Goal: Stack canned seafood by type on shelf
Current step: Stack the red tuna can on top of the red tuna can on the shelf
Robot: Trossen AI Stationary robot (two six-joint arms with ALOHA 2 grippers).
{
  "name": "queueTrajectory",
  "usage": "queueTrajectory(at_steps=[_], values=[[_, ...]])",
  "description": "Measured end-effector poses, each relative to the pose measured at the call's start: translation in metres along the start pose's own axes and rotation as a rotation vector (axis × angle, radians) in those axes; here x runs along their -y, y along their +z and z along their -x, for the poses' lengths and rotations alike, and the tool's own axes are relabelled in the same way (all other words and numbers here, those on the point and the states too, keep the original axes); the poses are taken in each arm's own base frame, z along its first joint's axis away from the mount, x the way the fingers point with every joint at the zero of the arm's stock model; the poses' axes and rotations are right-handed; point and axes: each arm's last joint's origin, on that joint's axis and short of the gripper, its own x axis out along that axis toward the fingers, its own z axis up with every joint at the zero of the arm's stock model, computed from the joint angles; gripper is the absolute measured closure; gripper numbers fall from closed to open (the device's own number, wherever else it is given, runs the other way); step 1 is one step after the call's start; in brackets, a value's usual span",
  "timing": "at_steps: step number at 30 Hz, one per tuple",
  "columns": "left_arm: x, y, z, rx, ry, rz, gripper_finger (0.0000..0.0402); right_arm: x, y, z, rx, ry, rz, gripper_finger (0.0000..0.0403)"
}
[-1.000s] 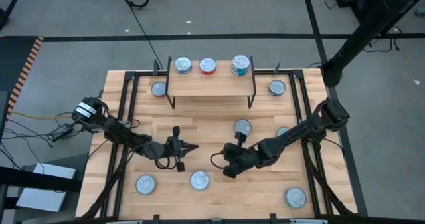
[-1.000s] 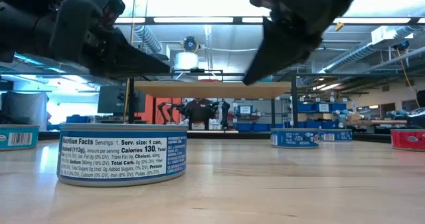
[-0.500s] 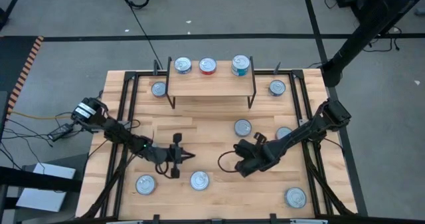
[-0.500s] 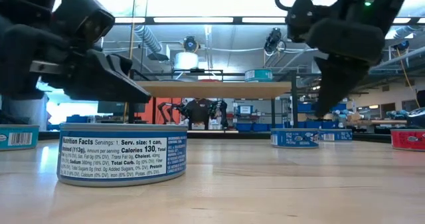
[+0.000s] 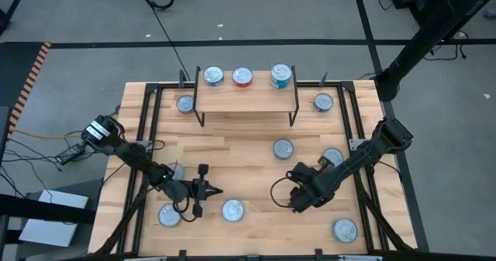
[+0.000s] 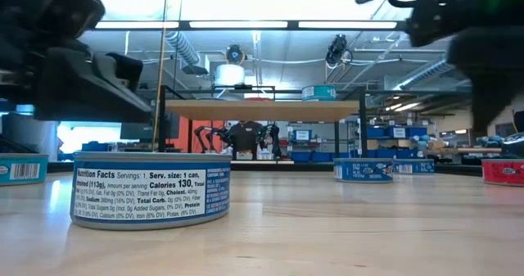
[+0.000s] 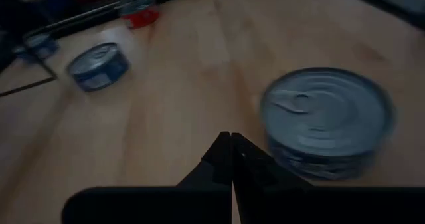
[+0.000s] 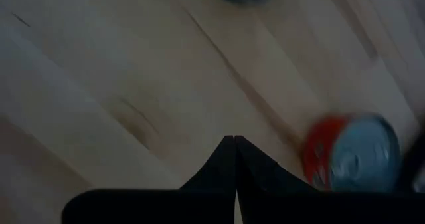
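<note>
High view: shelf (image 5: pixel 246 98) at the table's far edge carries four tins, blue-label (image 5: pixel 213 77), red (image 5: pixel 242 77), teal (image 5: pixel 280 77) on top of another; loose tins lie on the table (image 5: pixel 232 156) around it, e.g. one just in front of the shelf's right leg (image 5: pixel 284 148) and one well in front of the shelf, near the table's front edge (image 5: pixel 232 210). Left gripper (image 5: pixel 213 190) sits just left of that front tin, jaws pressed together, empty; right gripper (image 5: pixel 297 205) sits further right of it, jaws likewise together, empty. Low view: front tin w/ blue nutrition label (image 6: pixel 151 187) in foreground, shelf behind; both arms blurred at frame edges. Left wrist view: silver-topped tin (image 7: pixel 327 121) close beside the closed fingers (image 7: pixel 229 159), not touching. Right wrist view: red tin (image 8: pixel 352 152) off to one side of closed fingers (image 8: pixel 230 159). Step, as judged: approach, no pick begun. Next move calls for spreading the left jaws, then straddling the front tin.
</note>
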Motion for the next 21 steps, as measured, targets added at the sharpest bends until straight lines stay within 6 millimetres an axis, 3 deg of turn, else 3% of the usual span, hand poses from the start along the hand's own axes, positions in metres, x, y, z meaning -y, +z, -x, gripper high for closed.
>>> queueTrajectory(at_steps=[10, 15, 21], values=[[0.019, 0.005, 0.01, 0.061, -0.197, -0.01, 0.04, 0.036, -0.011, -0.011, -0.192, -0.328, -0.13, 0.0397], [0.019, 0.009, 0.015, 0.068, -0.213, -0.022, 0.04, 0.046, -0.007, -0.032, -0.218, -0.297, -0.129, 0.0398], [0.009, 0.023, 0.029, 0.07, -0.213, -0.01, 0.04, 0.042, -0.002, -0.052, -0.219, -0.16, -0.111, 0.0398]])
